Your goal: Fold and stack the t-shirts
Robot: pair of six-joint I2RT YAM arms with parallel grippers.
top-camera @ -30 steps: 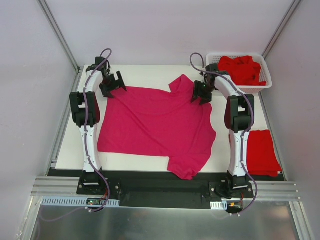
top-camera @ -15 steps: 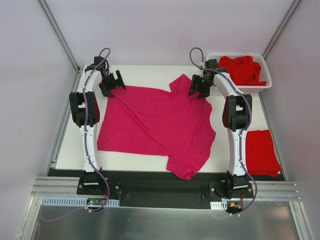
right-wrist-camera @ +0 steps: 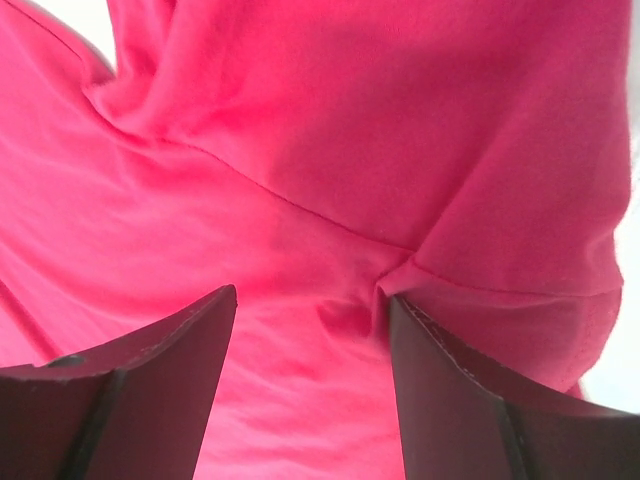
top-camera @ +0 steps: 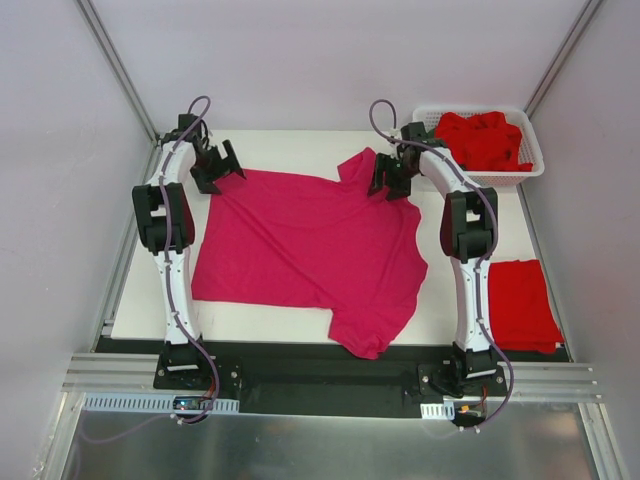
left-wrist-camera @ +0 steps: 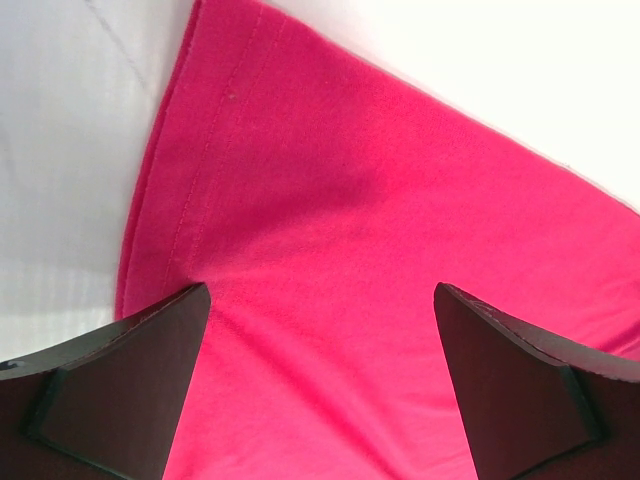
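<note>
A magenta-pink t-shirt (top-camera: 310,240) lies spread and slightly rumpled on the white table (top-camera: 290,145). One sleeve points to the far side and the other hangs toward the near edge. My left gripper (top-camera: 218,166) hovers open over the shirt's far left corner. In the left wrist view the hem (left-wrist-camera: 185,170) runs down to the left one of the wide-apart fingers of that gripper (left-wrist-camera: 320,290). My right gripper (top-camera: 388,184) is open at the far sleeve's base. Its fingertips (right-wrist-camera: 312,297) straddle a puckered seam (right-wrist-camera: 385,278), which touches the right finger (right-wrist-camera: 440,380).
A white slotted basket (top-camera: 500,176) at the far right holds crumpled red shirts (top-camera: 485,138). A folded red shirt (top-camera: 522,305) lies on the table's right side, beside the right arm's base. Grey walls close in on both sides.
Both grippers have moved left, the right one onto the sleeve base. The shirt's far edge has shifted a little.
</note>
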